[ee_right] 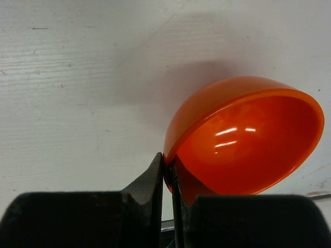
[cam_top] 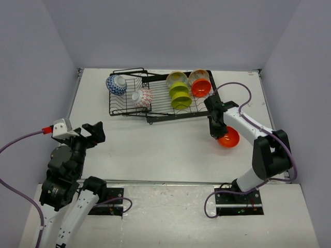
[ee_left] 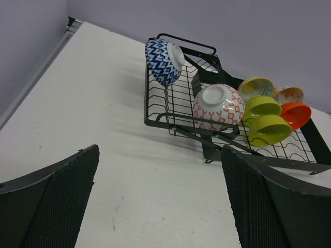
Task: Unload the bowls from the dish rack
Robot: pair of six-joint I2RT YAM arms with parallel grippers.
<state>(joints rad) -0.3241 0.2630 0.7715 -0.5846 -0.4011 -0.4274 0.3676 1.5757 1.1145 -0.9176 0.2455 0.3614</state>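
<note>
dish rack (cam_top: 161,114) is sitting in the upper middle of the top view, on the white table (cam_top: 155,150). a blue bowl (cam_top: 116,84) is leaning at the left end of the rack. a red and white bowl (cam_top: 142,97) is lying just beside it. one green bowl (cam_top: 179,89) and the other green bowl (cam_top: 181,101) are standing on edge right of the middle, touching each other. a cream bowl (cam_top: 176,77) with a yellow middle is standing behind them. a rack orange bowl (cam_top: 201,88) is standing at the right end.

the right gripper (cam_top: 216,135) is pinching the rim of a loose orange bowl (cam_top: 229,138) in the right middle of the view, near the rack's right end but apart from it. in the right wrist view its fingers (ee_right: 150,181) are squeezing tight on the rim and the bowl is tipping on its side. i cannot tell if it is touching the table.

the left gripper (cam_top: 94,133) is hanging at the left of the view, well apart from the rack, with its jaws spread wide. in the left wrist view the rack is showing in the upper right.
</note>
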